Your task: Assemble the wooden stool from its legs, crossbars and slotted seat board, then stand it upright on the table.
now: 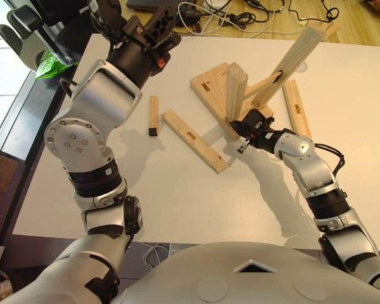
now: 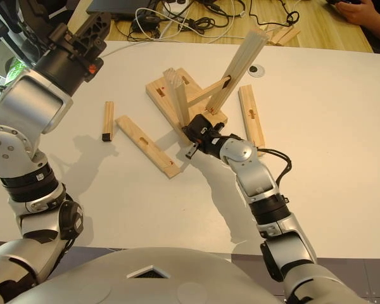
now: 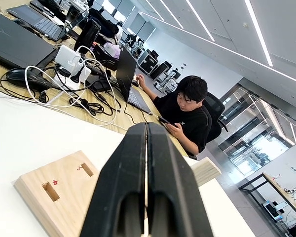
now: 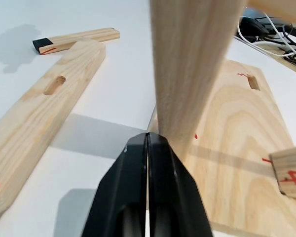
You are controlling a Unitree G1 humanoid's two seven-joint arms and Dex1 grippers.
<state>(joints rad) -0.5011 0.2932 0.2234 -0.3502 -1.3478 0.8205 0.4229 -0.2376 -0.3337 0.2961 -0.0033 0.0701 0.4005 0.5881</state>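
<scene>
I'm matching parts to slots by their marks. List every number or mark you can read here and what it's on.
"4" in red: on the lower end of a standing leg.
"2" in red, cut by the picture's edge: on the loose leg.
Red marks by the slots of the seat board: too small to read.

An open-plan office: laptops (image 3: 24,42), cables (image 3: 64,96), ceiling strip lights (image 3: 259,32).

Marked in red pen: a 4 on the lower end of a standing leg, seemingly a 2 on the loose leg (image 4: 34,113); scribbles beside the seat board (image 4: 237,113) slots unreadable.
</scene>
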